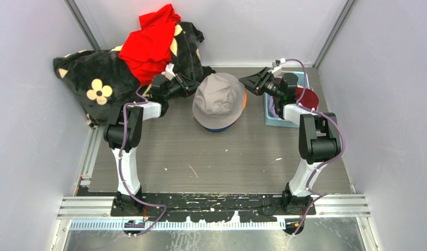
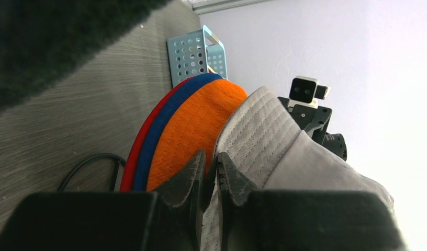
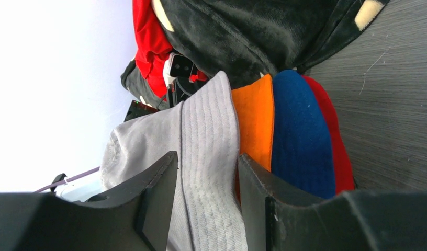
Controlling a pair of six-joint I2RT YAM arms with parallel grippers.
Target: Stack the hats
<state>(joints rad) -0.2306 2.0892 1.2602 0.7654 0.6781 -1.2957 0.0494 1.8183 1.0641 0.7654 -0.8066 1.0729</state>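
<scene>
Grey hat [image 1: 219, 99]: crown up, centre of the top view, topmost on orange hat [image 2: 193, 125], blue hat [image 2: 159, 130] and red hat [image 3: 339, 157]. Left gripper [image 1: 193, 86] is at its left brim, fingers pinching the grey fabric. Right gripper [image 1: 249, 82] is at its right brim, jaws spread astride it. Both arms are equally near. Maroon hat [image 1: 307, 98] lies in the basket [image 1: 277, 121], right of frame.

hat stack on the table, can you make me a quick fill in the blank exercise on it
The hat on top of the stack is ___.
Directly beneath it lies the ___ hat.
The lowest hat, against the table, is ___.
The maroon hat sits in the blue ___.
Missing: grey, orange, red, basket.
</scene>
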